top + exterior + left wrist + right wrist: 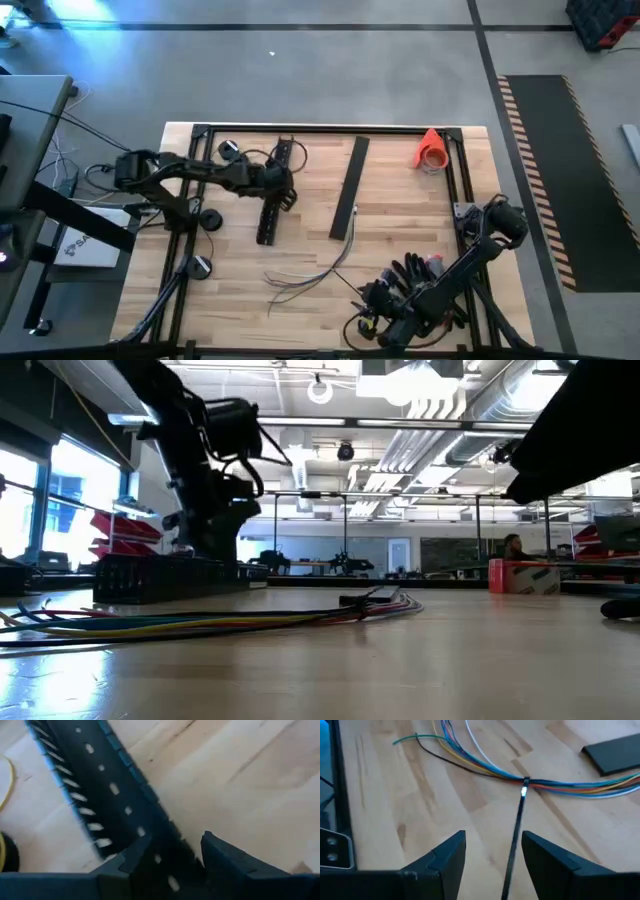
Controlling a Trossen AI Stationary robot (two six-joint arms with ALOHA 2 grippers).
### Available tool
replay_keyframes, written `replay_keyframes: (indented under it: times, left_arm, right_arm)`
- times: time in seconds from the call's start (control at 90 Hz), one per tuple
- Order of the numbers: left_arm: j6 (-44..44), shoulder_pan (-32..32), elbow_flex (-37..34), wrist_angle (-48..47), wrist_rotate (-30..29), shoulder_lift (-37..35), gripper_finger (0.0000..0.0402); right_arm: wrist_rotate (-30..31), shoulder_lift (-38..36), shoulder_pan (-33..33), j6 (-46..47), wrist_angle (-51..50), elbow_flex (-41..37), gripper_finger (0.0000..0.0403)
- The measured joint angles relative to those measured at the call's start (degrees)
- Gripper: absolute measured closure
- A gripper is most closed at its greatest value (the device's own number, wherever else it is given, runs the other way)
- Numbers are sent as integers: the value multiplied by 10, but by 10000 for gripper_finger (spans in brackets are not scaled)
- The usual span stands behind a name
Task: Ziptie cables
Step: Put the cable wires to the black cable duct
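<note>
I have the cables (312, 268) lying loose on the pale wooden surface (400, 230), near its front middle, fanned out at one end. In my right wrist view they show as coloured strands pinched together by a ziptie (516, 827), whose long tail runs back between the fingers. My right pincer (492, 857) hovers low just short of that bundle, fingers apart and touching nothing that I can tell. My left pincer (283, 192) is down on the slotted bar (274, 195) at the left centre; its fingers stand apart on either side of the bar, and I cannot tell if they press on it. A second flat bar (349, 187) lies beside it toward the middle, with the far end of the cables close to its near tip. An orange cone (431, 150) sits tipped at the far right corner. A black frame (330, 128) edges the surface. Around it is grey floor with a striped mat (560, 180) to the right. The low view looks into a wide hall with ceiling ducts (420, 420), windows on the left, and red racks (125, 535).
</note>
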Motion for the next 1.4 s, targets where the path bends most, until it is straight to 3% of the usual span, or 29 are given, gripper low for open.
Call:
replay_keyframes:
  times: [0.156,0.289,0.411,0.567,0.756,0.911,1.033,1.156,1.311,1.4]
  left_arm:
    - [50,8,0,19,81,42,258]
    - [62,-37,3,27,121,52,295]
    - [67,-104,0,25,129,39,333]
    - [67,-174,-1,32,91,34,357]
    - [85,-214,-1,64,79,34,318]
    - [127,-220,1,116,79,34,262]
    - [135,-218,34,95,96,34,231]
    - [126,-222,71,95,98,33,223]
    - [148,-230,82,96,114,33,226]
    - [126,-230,81,96,116,33,227]
  right_arm:
    - [27,0,-5,-2,-35,0,222]
    - [61,0,-10,-2,-80,0,222]
    - [66,0,-20,-2,-126,0,222]
    - [31,-7,-29,-26,-150,0,222]
    - [15,-43,-25,-57,-165,0,222]
    - [58,-50,-26,-141,-172,0,222]
    - [47,-50,-58,-206,-184,-25,222]
    - [12,-56,-101,-271,-193,-74,222]
    - [61,-97,-137,-335,-185,-144,222]
    - [14,-140,-166,-392,-119,-194,222]
